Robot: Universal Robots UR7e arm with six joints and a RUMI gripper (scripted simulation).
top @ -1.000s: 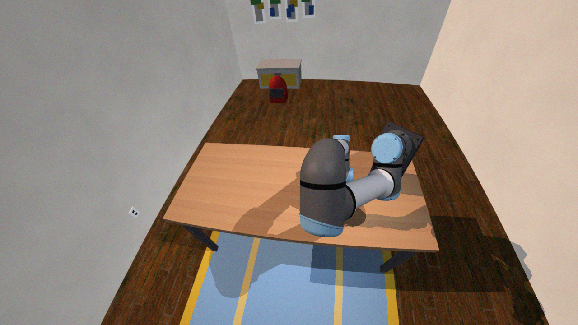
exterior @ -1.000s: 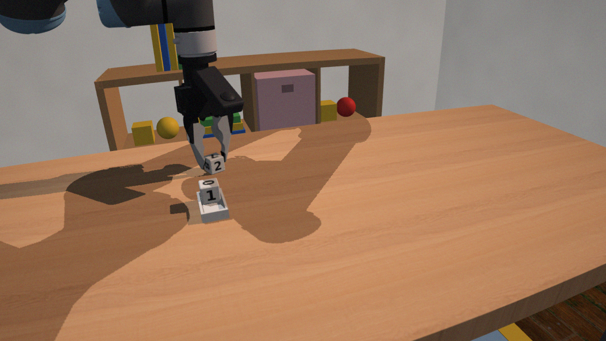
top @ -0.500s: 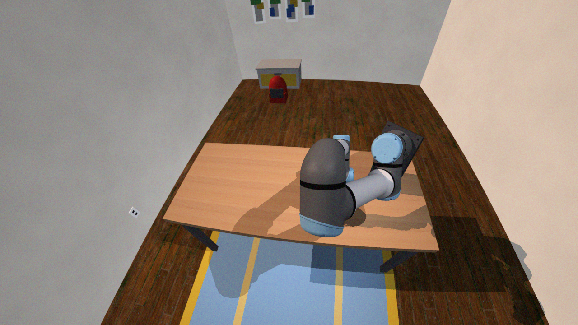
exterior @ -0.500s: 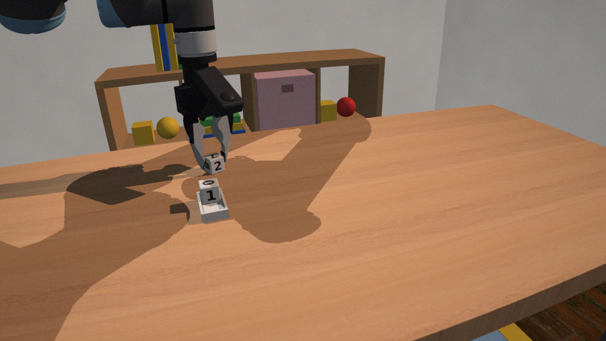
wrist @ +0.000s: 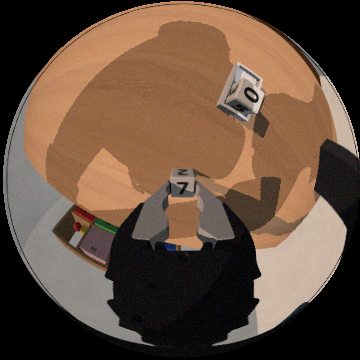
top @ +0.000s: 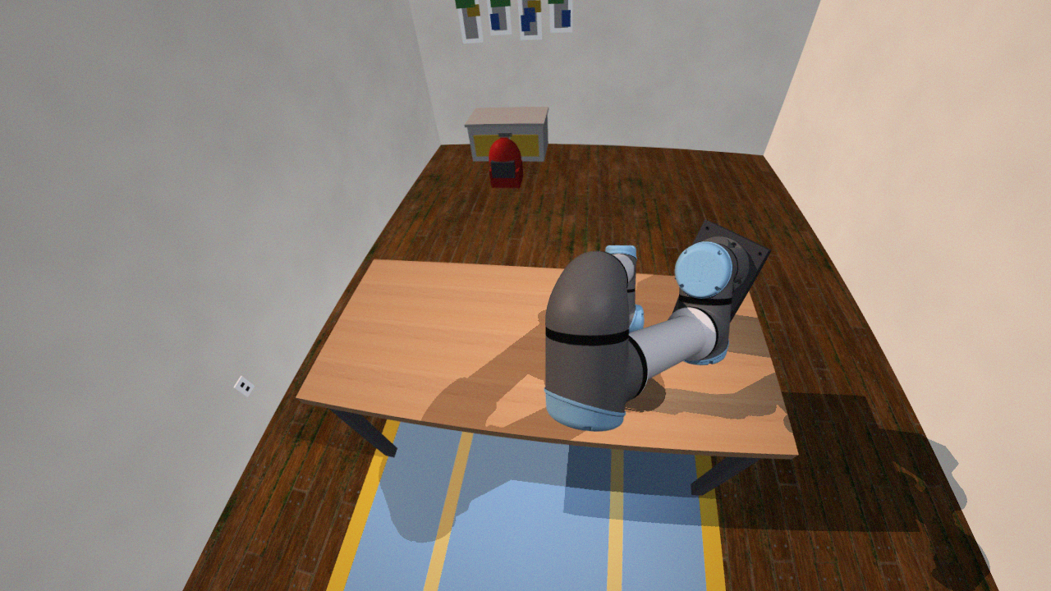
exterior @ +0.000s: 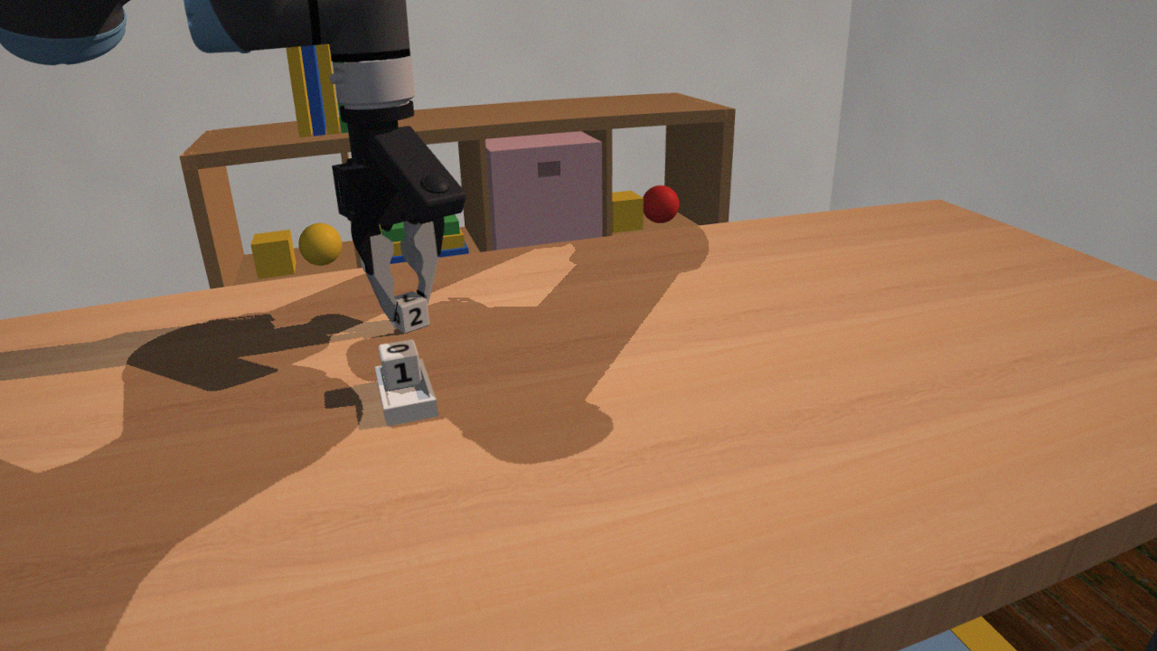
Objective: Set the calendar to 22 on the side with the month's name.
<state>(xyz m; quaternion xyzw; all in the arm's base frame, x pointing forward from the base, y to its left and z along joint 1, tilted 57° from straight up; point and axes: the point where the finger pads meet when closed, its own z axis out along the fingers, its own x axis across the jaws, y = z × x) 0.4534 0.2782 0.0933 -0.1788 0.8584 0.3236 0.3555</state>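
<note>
You had the gripper (exterior: 410, 307) (wrist: 182, 181) pointing down at the table, its two fingers drawn in and pinching a white number cube (exterior: 411, 314) (wrist: 182, 183) at the tips. From the exterior view, that cube sat beyond the tray, with a 2 upright on its near side; the wrist view showed a 7 on another face. Just nearer to you stood the white tray (exterior: 410, 413) (wrist: 226, 95), with the second cube (exterior: 400, 365) (wrist: 245, 96) in its far end and the near end unfilled. That second cube showed you a 1 on its near side and a 0 on top, and the wrist view caught a 5 on one more side. You could not tell whether it sat fully flat, nor read the month's name. The calendar did not read 22, as only one cube was in the tray. Above the gripper, the arm (top: 588, 316) (exterior: 368, 28) reached over the wooden table (top: 411, 316) (exterior: 728, 404) (wrist: 125, 90). Past the table's far edge, you had a low shelf unit (exterior: 566, 115) (wrist: 62, 231), with a pink box (exterior: 546, 198) (wrist: 97, 243) in it and a red ball (exterior: 661, 203) (wrist: 77, 226) to the right.
</note>
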